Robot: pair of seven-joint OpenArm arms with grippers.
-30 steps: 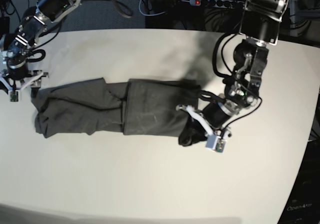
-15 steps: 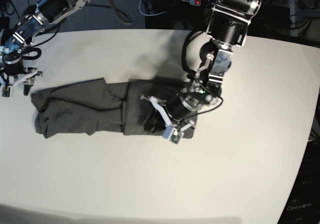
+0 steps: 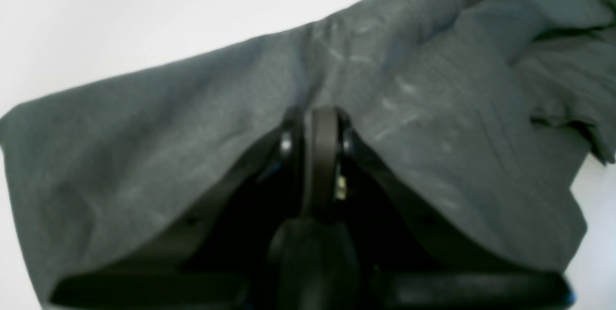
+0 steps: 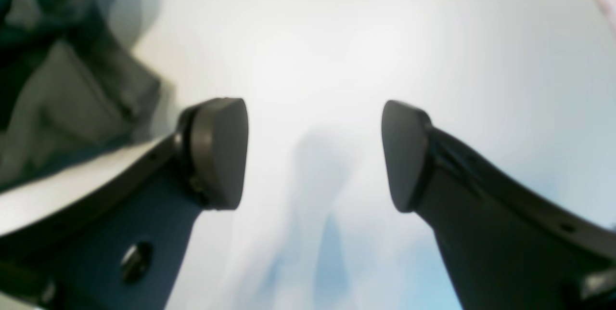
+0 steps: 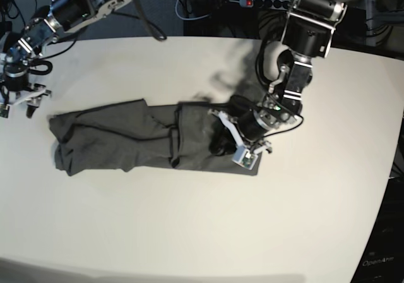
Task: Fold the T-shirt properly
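T-shirt [image 5: 126, 145] lies stretched across the worktop [image 5: 208, 232], its right end pinched in the left hand [image 5: 222, 138]; the right hand [image 5: 17, 101] hangs spread beside its other end.

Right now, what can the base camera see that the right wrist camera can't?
Only the base view shows the whole T-shirt stretched along the table, both arms, and the left tool shut on the T-shirt. Only the right wrist view shows the right tool close up, its pads open with nothing between them. Both show the pale table and some dark grey cloth.
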